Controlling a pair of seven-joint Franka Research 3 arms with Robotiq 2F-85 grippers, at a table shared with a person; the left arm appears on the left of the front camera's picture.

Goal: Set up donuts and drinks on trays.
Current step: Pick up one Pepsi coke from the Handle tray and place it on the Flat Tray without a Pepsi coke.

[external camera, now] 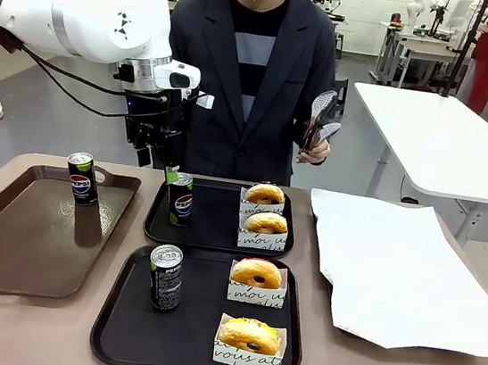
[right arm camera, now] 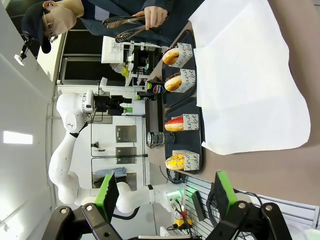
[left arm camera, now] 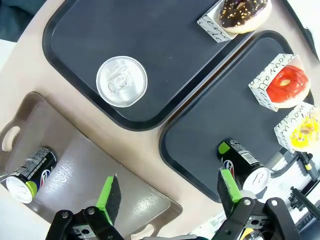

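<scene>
Two black trays lie mid-table. The far tray [external camera: 216, 226] carries a black drink can [external camera: 181, 198] and two sleeved donuts [external camera: 266, 194]. On the near tray [external camera: 197, 334] stand another can [external camera: 165, 276] and two more donuts [external camera: 257, 274]. My left gripper [external camera: 158, 164] hangs open just above the far can, slightly to its left, holding nothing. In the left wrist view the open left gripper [left arm camera: 169, 192] looks down on that can's silver top [left arm camera: 121, 81]. My right gripper [right arm camera: 166, 192] is open and empty, off the table's side.
A brown tray with handles [external camera: 21, 234] at the left holds a third can [external camera: 82, 177]. White paper [external camera: 404, 267] covers the table's right part. The person at the far side holds tongs [external camera: 320, 120] above the table.
</scene>
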